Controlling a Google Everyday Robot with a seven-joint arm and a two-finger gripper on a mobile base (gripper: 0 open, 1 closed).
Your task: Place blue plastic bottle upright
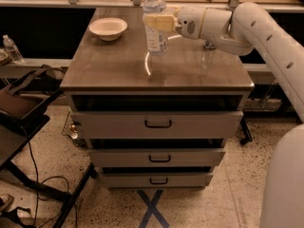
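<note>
Far left there's a small bottle (11,48) on a low shelf, well apart from the action, so ignore that one. On the cabinet top (109,65), back-left corner, sits a white bowl (108,28). Middle-back is the blue plastic bottle (156,39), held straight up with its cap on top. The gripper (156,23) reaches in from the right, pale fingers (164,22) clamped around the bottle's upper half. The arm (266,32) runs off toward the right edge.

My read: this is the set-down bit. The bottle is vertical and its base is still hanging a little above the surface. The next move would be to seat it firmly, let go gently, and draw the fingers back to the right without dragging it. It looks tall and light, so a snag could topple it.

Room-wise it looks fine. The bowl is near on the left but not touching, and there's plenty of bare top in front. The back edge is the closest drop. The arm sits on the right, so backing out that way makes sense.
</note>
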